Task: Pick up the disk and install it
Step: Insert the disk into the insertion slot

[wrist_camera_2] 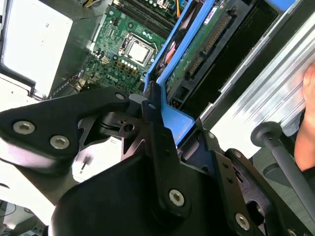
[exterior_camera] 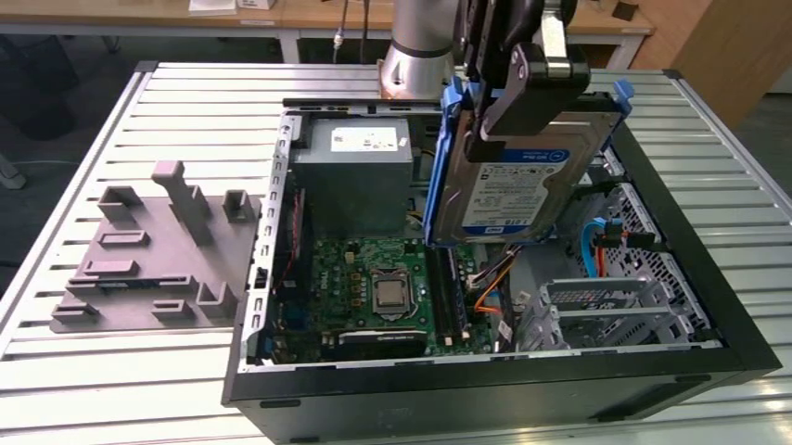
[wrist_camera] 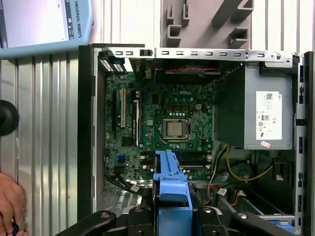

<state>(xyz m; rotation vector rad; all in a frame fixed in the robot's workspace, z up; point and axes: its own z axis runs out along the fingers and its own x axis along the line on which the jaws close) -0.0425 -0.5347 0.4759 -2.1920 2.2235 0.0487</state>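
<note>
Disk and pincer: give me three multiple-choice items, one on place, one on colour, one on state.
1. Where is the disk? A) held over the open computer case B) flat on the table C) on the grey fixture plate
2. What colour are its rails? A) red B) blue C) yellow
3. The pincer is A) open B) shut on the disk C) shut on a cable
Answers: 1A, it hangs above the motherboard; 2B, blue plastic frames it; 3B, its fingers clamp the rail.
</note>
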